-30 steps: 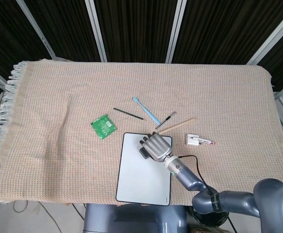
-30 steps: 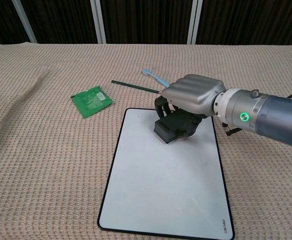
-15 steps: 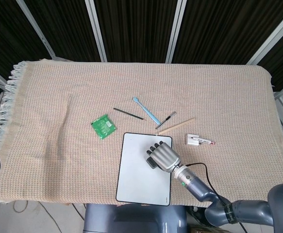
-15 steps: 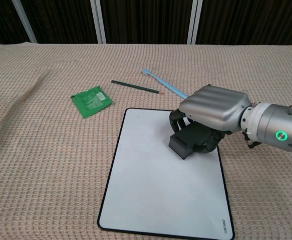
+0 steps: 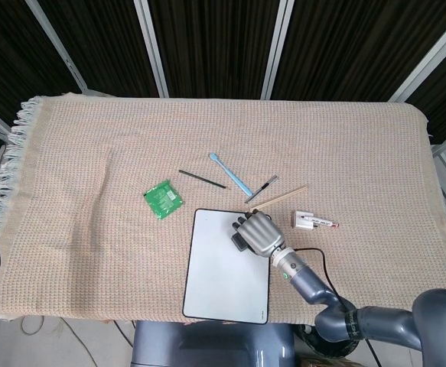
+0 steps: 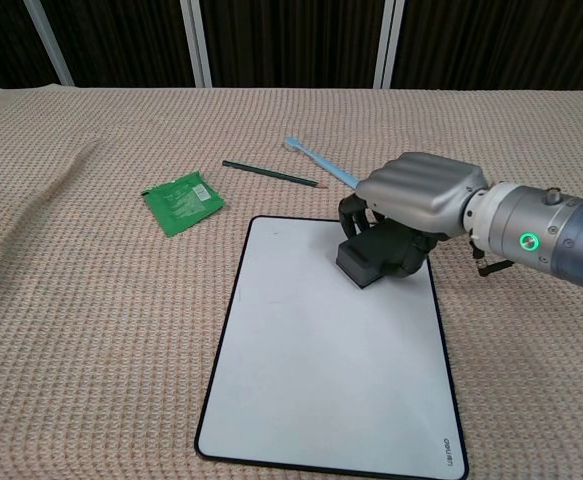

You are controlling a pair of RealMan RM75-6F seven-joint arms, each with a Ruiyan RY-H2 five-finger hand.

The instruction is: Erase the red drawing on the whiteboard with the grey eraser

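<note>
The whiteboard (image 5: 223,279) (image 6: 321,370) lies flat near the table's front edge, white with a black rim. No red mark shows on its visible surface. My right hand (image 5: 259,233) (image 6: 421,195) grips the grey eraser (image 6: 366,262) (image 5: 240,241) and presses it onto the board's upper right part. The fingers curl over the eraser and hide most of it. My left hand is partly visible at the left edge of the head view.
Beyond the board lie a green packet (image 5: 163,199) (image 6: 181,201), a dark pencil (image 5: 202,179) (image 6: 274,174), a blue stick (image 5: 230,173) (image 6: 321,160), a small pen (image 5: 262,188) and a wooden stick (image 5: 278,199). A white marker with a red end rests right of the board.
The right hand slid the eraser down and right across the board, then back up toward the upper right. A faint red mark near the eraser one second ago is gone.
</note>
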